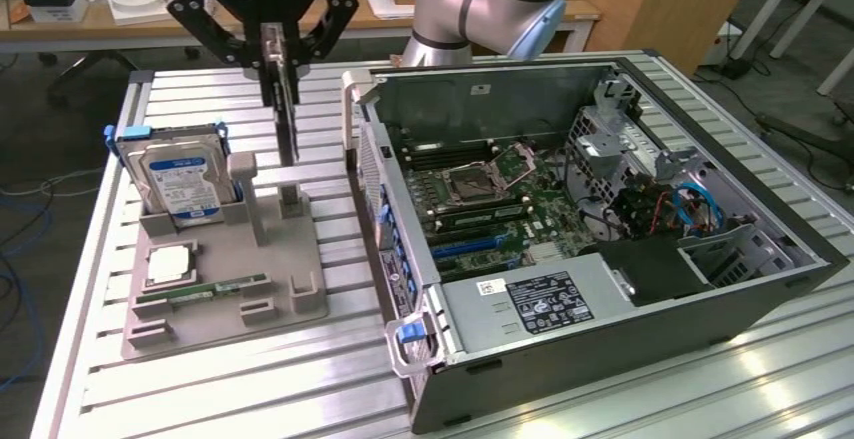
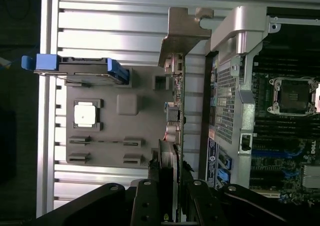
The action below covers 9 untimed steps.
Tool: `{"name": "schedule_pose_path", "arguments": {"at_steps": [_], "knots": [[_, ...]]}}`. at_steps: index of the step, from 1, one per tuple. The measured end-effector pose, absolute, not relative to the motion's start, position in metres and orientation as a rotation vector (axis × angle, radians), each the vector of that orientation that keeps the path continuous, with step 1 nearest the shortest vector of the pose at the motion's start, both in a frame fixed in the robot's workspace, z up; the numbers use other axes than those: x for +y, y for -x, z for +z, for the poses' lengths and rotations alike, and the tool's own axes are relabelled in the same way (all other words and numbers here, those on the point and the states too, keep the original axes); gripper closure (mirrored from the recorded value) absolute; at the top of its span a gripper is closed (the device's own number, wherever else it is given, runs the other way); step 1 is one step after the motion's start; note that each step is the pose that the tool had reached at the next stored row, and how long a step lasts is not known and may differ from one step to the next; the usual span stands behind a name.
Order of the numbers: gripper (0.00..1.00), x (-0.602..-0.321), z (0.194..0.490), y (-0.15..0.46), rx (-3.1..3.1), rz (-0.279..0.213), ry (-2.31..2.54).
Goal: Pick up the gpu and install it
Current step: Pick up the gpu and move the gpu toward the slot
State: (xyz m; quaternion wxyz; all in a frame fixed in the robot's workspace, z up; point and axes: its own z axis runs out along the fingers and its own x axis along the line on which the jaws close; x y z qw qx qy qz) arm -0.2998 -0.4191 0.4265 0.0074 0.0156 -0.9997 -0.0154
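Pick-up step: gripper (image 1: 276, 57) clamped on the gpu (image 1: 286, 129), which hangs upright above the holder (image 1: 214, 309); installing would likely demand aligning its lower edge with a slot inside the case (image 1: 641, 344).

The table (image 1: 200, 389) is ribbed bare metal with a soft sheen; the tray (image 1: 220, 309) at lower left is matt grey plastic. The bracket (image 2: 182, 28) on the card (image 2: 178, 101) is smooth, dull silver metal.
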Motion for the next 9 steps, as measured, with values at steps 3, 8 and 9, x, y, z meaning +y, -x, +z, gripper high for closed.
{"name": "schedule_pose_path", "arguments": {"at_steps": [3,8,9], "knots": [[0.74,-0.419,0.427,0.288,-3.126,-0.048,-0.049],[0.74,-0.419,0.426,0.265,-3.126,-0.048,-0.049],[0.74,-0.419,0.426,0.260,-3.126,-0.048,-0.049]]}}
